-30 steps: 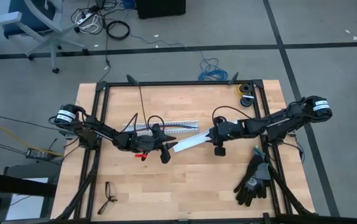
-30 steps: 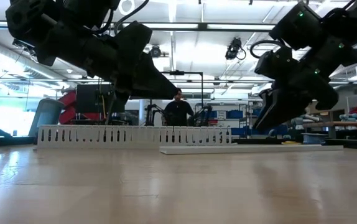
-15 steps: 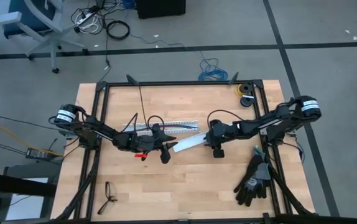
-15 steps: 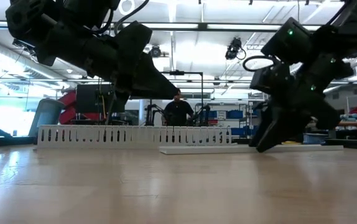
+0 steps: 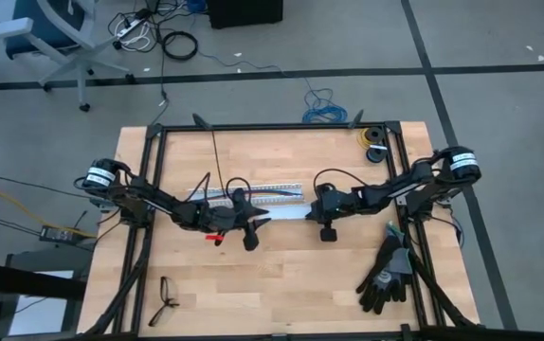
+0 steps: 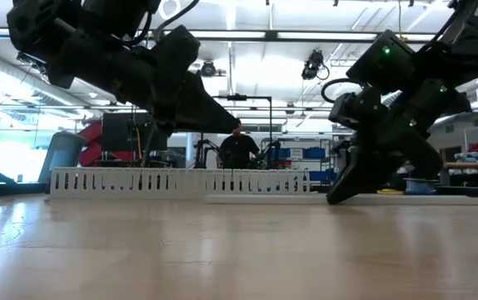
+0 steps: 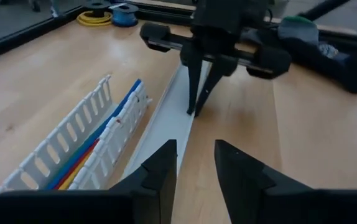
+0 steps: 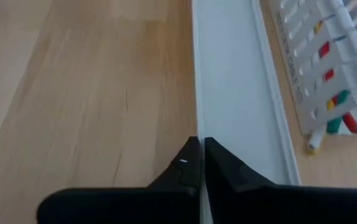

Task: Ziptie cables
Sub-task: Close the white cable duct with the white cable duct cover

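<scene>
- The cables (image 7: 82,158) — coloured wires in blue, yellow, orange and red — lie inside the white slotted duct (image 7: 73,146) at mid-table, their red, green and white tips (image 8: 334,124) poking from the duct's end in the right wrist view.
- I can find no ziptie in any view; the thin black strip does not show.
- Just beside the duct lies a flat white cover strip (image 8: 234,93), running parallel along its near side.
- My right gripper (image 8: 200,165) is pressed down at the strip's near edge, fingers closed together tip to tip; the left wrist view shows those tips (image 7: 197,102) meeting on that edge, and I cannot tell whether they pinch it or only rest there.
- My left gripper (image 7: 194,165) hovers well above the strip's left end, fingers partly apart and holding nothing.
- My read: this is duct work, shifting the cover, ahead of any tying.
- Next I would need a firm hold on that thin edge, then a clean lift or slide without knocking the duct or dragging wires out.
</scene>
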Robot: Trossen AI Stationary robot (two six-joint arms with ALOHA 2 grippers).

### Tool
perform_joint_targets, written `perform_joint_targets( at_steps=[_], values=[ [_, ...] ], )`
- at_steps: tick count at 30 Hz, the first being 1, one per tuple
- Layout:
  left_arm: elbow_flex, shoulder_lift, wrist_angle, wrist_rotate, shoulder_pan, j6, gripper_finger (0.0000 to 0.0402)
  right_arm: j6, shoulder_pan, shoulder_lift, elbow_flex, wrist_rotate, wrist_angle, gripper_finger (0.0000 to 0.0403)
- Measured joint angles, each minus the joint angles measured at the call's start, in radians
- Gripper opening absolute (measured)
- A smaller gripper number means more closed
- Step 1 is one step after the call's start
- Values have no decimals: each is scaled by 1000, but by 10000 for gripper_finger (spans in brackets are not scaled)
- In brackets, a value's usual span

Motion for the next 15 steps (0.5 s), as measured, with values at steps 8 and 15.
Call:
perform_joint_targets(
  at_steps=[8, 15],
  values=[
    [51, 0, 0, 0, -9, 250, 113, 31, 24, -134, -2, -4, -65, 1],
    [63, -6, -50, -41, -26, 480, 113, 76, 68, -261, -2, -4, -174, 0]
  ],
)
